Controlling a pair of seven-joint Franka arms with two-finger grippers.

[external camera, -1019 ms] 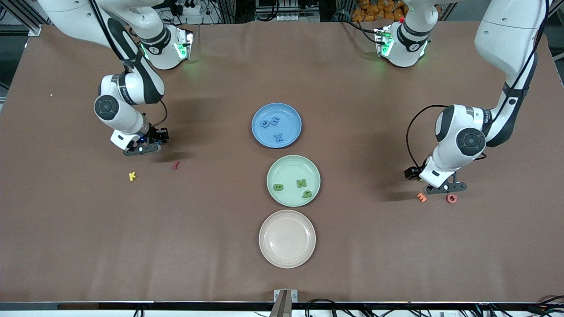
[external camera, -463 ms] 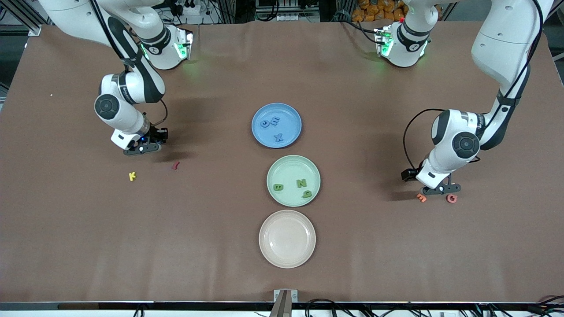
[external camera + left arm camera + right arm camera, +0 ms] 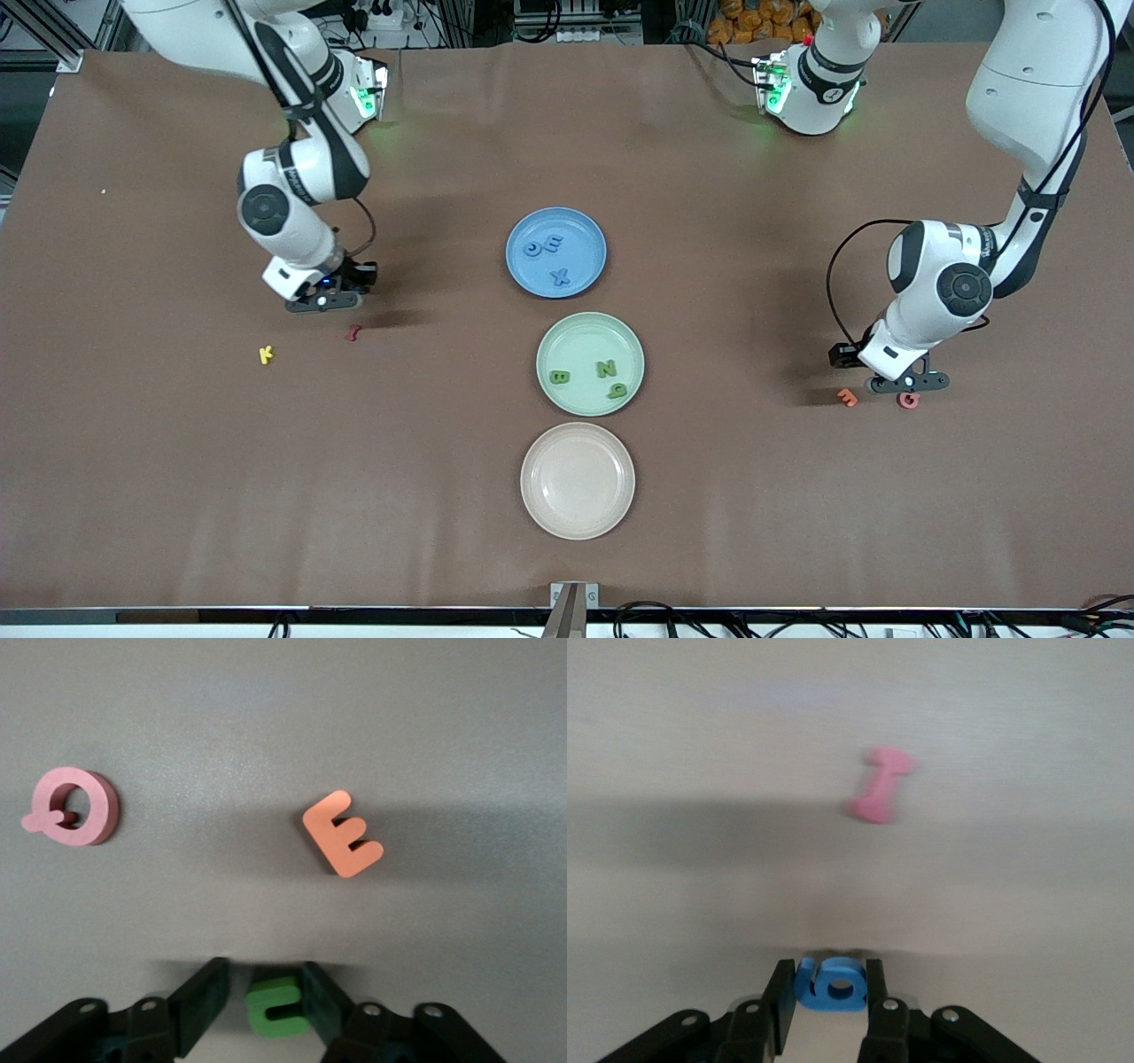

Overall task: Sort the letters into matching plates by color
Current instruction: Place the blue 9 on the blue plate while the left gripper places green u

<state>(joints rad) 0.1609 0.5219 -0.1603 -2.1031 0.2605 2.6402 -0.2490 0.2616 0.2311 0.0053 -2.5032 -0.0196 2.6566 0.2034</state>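
Note:
My right gripper [image 3: 323,299] [image 3: 829,970] is shut on a small blue letter [image 3: 831,983] and hangs just over the table toward the right arm's end. A dark red letter [image 3: 353,333] [image 3: 881,796] and a yellow K [image 3: 266,354] lie near it. My left gripper [image 3: 908,383] [image 3: 264,970] is low at the left arm's end, its jaws straddling a green letter [image 3: 279,1010]. One finger touches that letter and a thin gap shows at the other. Beside it lie an orange E [image 3: 848,398] [image 3: 344,835] and a pink Q [image 3: 908,400] [image 3: 73,806].
Three plates stand in a row at mid-table. The blue plate [image 3: 585,229] holds three blue letters. The green plate [image 3: 585,330], nearer the front camera, holds three green letters. The beige plate [image 3: 578,523], nearest, has nothing in it.
My right arm has carried the blue letter sideways toward the plates. My left gripper's jaws have narrowed round the green letter, and that hand shifted slightly toward its own end.

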